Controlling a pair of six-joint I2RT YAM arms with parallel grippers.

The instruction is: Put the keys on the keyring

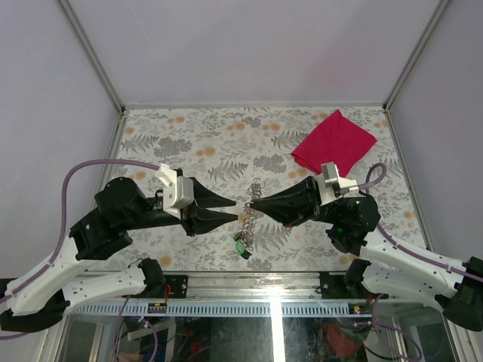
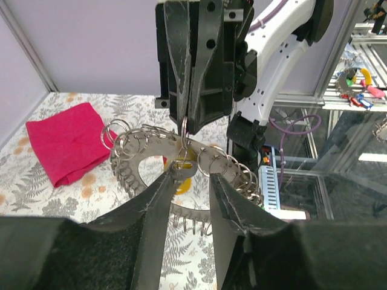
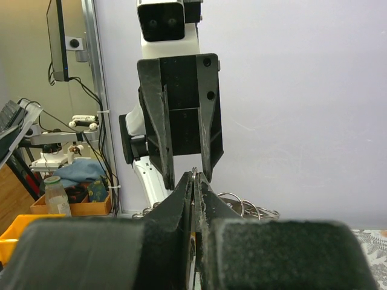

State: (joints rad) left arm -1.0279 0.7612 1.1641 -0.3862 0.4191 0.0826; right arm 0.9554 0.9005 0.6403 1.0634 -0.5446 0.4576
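The keyring (image 2: 184, 128) is a thin wire ring held upright in my right gripper (image 2: 186, 124), which is shut on it. From it hangs a chain of several small rings (image 2: 130, 151) curving over the table. A yellow key head (image 2: 183, 183) shows under the ring, with a grey metal piece (image 2: 181, 169) against my left fingertip. A sliver of red (image 2: 164, 161) shows beside it. My left gripper (image 2: 193, 176) stands open just below the ring, its fingers apart. In the top view both grippers (image 1: 239, 209) (image 1: 252, 205) nearly meet tip to tip at the ring cluster (image 1: 255, 188).
A folded red cloth (image 1: 334, 142) lies at the back right of the floral table (image 1: 189, 143). A small green tag (image 1: 241, 247) hangs from the ring cluster, below the grippers. The metal frame rail (image 1: 249, 305) runs along the near side.
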